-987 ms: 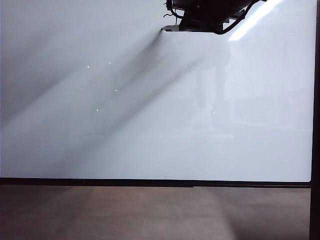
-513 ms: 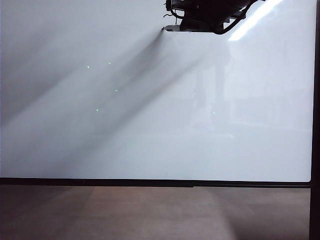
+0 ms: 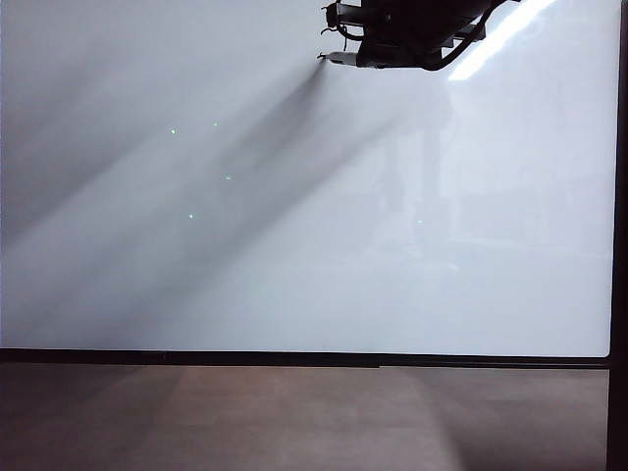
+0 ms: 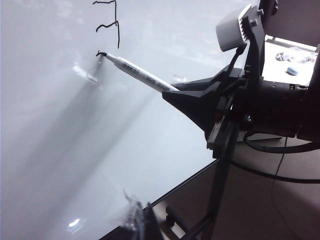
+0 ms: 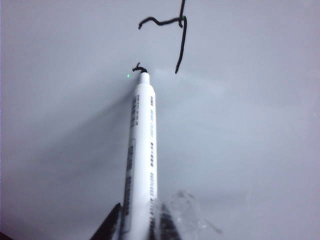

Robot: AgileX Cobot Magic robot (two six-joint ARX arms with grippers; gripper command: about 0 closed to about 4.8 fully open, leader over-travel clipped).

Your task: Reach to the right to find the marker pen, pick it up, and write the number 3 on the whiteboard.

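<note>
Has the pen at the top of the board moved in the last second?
Yes, slightly. In the exterior view the marker pen, held by the right gripper, has tilted, judged against the whiteboard; its tip hardly shifted.

The only sign I can read is the black number 3 (image 5: pixel 167 37) on the whiteboard (image 5: pixel 260 140), hand-drawn, thin and angular, its lowest stroke unfinished; it also shows in my left wrist view (image 4: pixel 111 27). The marker pen (image 5: pixel 141 155) clamped between my right fingers (image 5: pixel 131 226) carries lines of small dark print along its pale barrel, too blurred to read.
</note>
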